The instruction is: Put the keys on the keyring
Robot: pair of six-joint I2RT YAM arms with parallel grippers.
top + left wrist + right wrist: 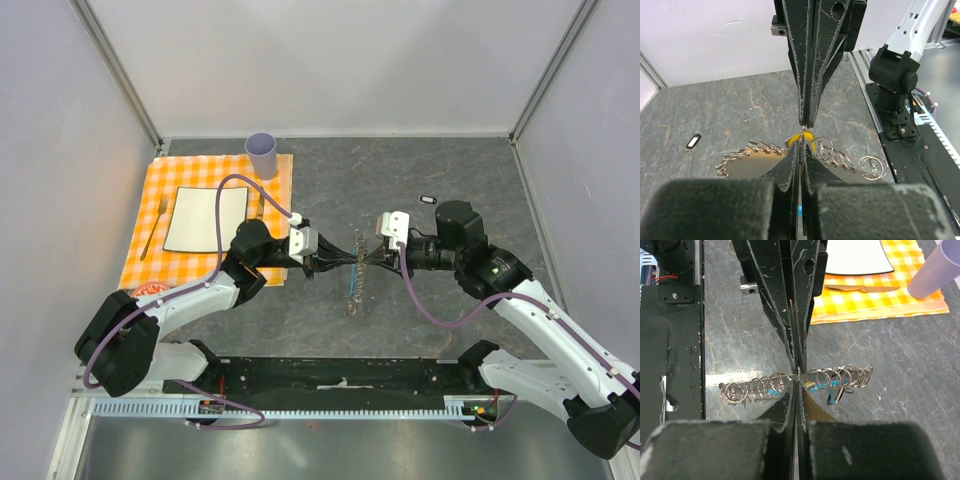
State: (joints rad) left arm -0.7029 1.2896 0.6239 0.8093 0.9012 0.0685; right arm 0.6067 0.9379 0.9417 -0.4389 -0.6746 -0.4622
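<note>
A grey surface [450,330] is closed in by white walls [330,60]. Both arms are bent inward; the left hand [335,262] and right hand [368,256] are pinched shut, tip to tip, at the keyring [353,295] in the middle.

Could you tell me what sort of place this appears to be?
Probably a robot lab test cell: plain white walls box in a grey tabletop, a mounting rail runs along its near edge, and a checked placemat with plate and cup looks staged.
</note>
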